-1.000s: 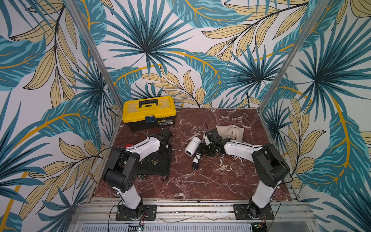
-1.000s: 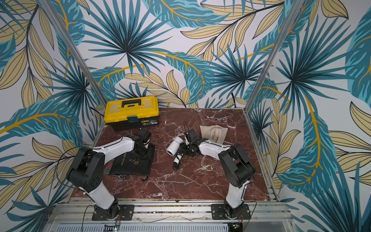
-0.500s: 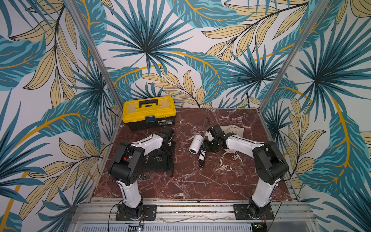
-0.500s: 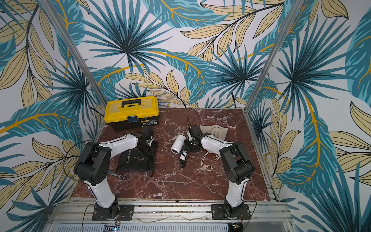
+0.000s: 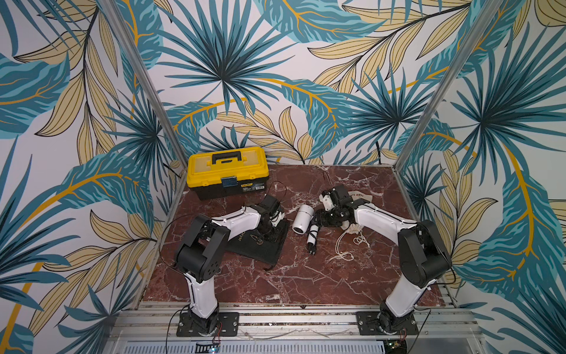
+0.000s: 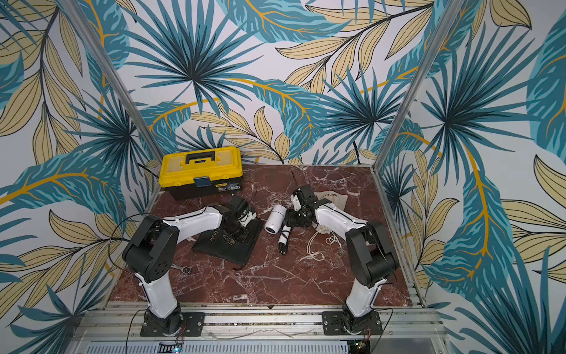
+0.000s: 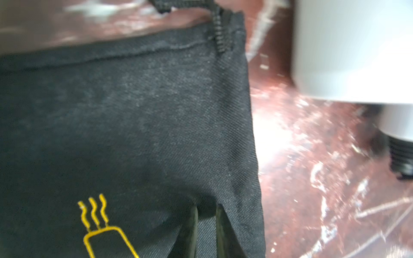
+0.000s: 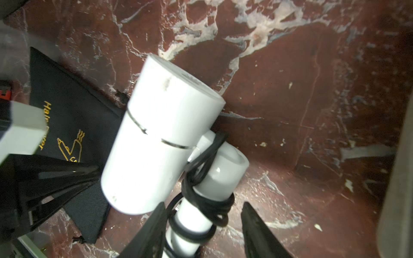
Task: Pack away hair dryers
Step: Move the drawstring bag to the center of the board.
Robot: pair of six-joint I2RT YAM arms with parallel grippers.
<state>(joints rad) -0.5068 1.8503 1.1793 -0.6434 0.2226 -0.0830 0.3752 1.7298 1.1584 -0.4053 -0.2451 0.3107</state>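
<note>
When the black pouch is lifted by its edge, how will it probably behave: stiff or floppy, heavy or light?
The black pouch is thin woven cloth lying flat, so it will probably hang limp and fold. It looks empty, so it is likely light. The cloth puckers where the left tool pinches it, so it should follow the pull.
</note>
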